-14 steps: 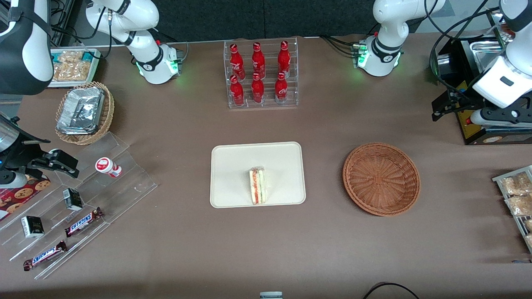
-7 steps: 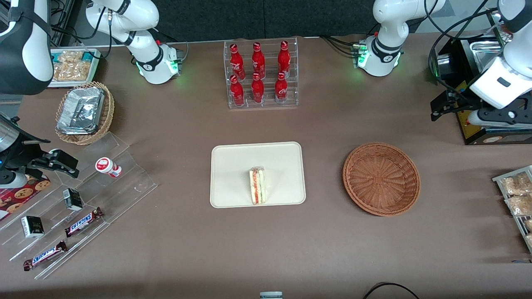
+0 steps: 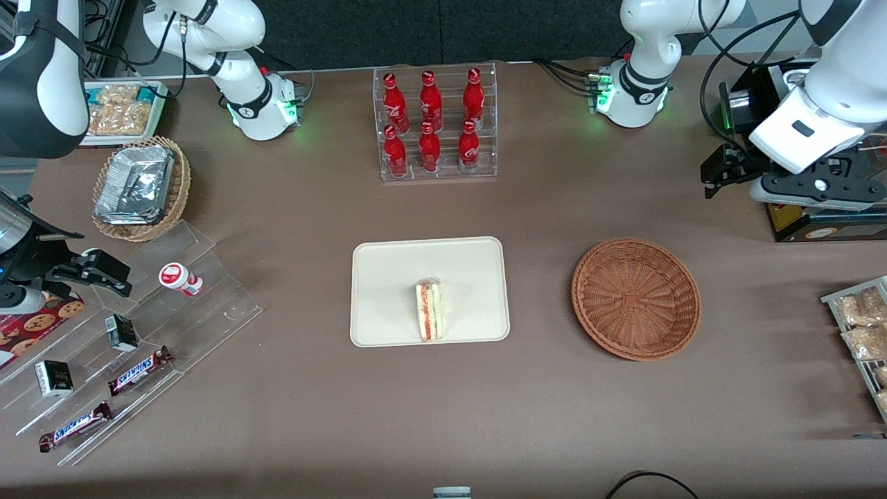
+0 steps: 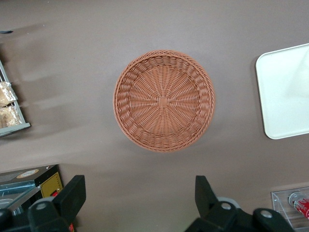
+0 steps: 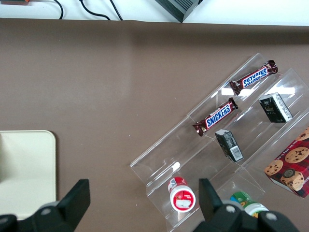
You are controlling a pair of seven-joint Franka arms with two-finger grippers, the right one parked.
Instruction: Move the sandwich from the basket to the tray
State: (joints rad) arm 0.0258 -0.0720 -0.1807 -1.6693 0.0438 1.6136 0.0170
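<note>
The sandwich (image 3: 430,310) lies on the tray (image 3: 388,277), near the tray's edge closest to the front camera. It touches nothing else, and the tray has lots of bare room around it. There is one sandwich, one tray and one empty round basket (image 3: 635,298). The basket sits beside the tray, toward my left, with a strip of brown table (image 3: 540,229) between them. Six red bottles (image 3: 429,121) stand in a clear rack farther from the front camera than the tray. My gripper (image 4: 140,200) hangs high up above the table, near the basket and well apart from the sandwich. Its fingers (image 4: 72,193) are spread wide and I hold nothing.
</note>
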